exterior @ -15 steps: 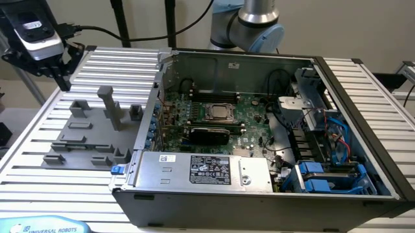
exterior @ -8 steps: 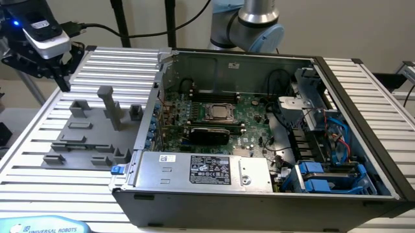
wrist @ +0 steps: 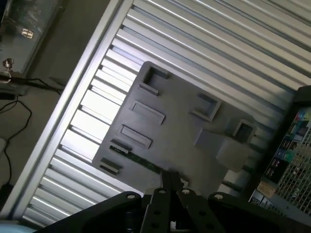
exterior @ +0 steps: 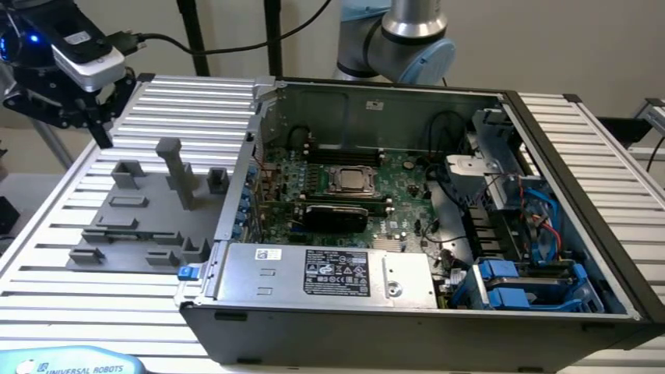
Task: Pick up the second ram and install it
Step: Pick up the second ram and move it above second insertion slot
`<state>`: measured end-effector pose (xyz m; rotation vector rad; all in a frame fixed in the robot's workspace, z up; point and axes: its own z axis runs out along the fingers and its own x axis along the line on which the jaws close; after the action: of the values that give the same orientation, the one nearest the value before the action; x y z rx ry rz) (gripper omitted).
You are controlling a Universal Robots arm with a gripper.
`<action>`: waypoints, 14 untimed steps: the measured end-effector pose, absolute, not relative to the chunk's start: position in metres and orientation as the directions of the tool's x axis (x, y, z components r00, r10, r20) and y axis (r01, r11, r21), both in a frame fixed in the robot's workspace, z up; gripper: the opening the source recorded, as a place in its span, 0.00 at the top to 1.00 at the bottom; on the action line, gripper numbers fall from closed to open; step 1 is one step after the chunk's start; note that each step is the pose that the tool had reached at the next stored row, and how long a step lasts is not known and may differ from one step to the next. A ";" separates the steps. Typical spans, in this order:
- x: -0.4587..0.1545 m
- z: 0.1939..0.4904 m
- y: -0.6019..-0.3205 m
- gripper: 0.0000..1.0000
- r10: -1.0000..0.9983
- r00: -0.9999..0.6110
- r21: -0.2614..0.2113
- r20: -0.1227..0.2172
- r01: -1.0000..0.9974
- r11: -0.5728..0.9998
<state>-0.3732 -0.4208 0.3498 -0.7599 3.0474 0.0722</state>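
My tool [exterior: 102, 136] hangs at the exterior view's upper left, fingers pressed together, apart from the ram [wrist: 138, 159]. The ram lies along the edge of the gray holder [exterior: 135, 210] on the desk [exterior: 62, 312], left of the case [exterior: 416, 327].

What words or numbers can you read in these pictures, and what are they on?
"UNIVERSAL ROBOTS": on the pale blue part at the exterior view's lower left.
Black label on the silver box: too small to read.
Coloured stickers on the computer, wrist view: too blurred.
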 end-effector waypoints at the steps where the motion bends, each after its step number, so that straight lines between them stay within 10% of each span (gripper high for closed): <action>1: -0.373 0.350 -0.421 0.89 -0.485 -0.874 0.045 -0.011 -0.485 0.873; 14: -0.373 0.346 -0.421 0.89 -0.688 -0.726 0.045 -0.011 -0.687 0.725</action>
<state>-0.3732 -0.4208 0.3461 -1.1652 2.9233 0.0717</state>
